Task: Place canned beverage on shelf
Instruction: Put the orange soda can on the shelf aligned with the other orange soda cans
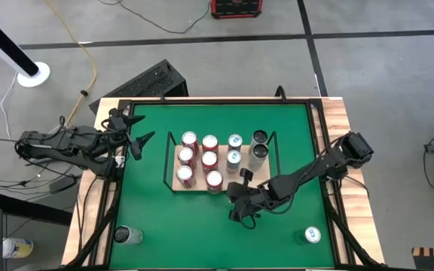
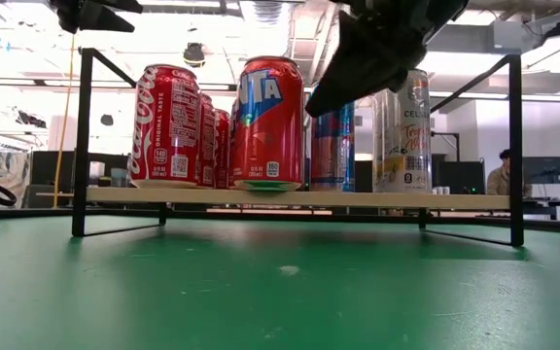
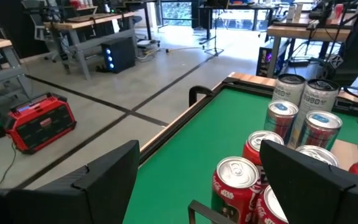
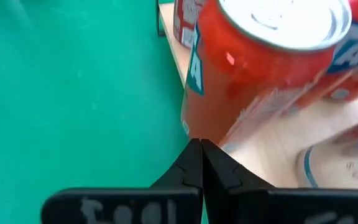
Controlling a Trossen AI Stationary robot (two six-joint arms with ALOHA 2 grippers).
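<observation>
The shelf, a light-wood board with black wire rails, stands mid-table and carries several upright cans, red ones on its left half and blue and silver ones on its right. The red can with blue lettering stands at the board's near edge. My right gripper is shut, slanting down from the right, with its tips beside this can. My left gripper hangs open at the table's left edge, level and pointing at the shelf, with nothing between its fingers. My right gripper's shut fingertips show in the right wrist view in front of the red can's lower side, just over the board's near edge. In the low view they stand at the can's right side. Whether they touch it, I cannot tell.
Two more cans are on the green table top, one near the front left corner and one near the front right corner. The table has black borders. Open green surface lies between the shelf and the near edge.
</observation>
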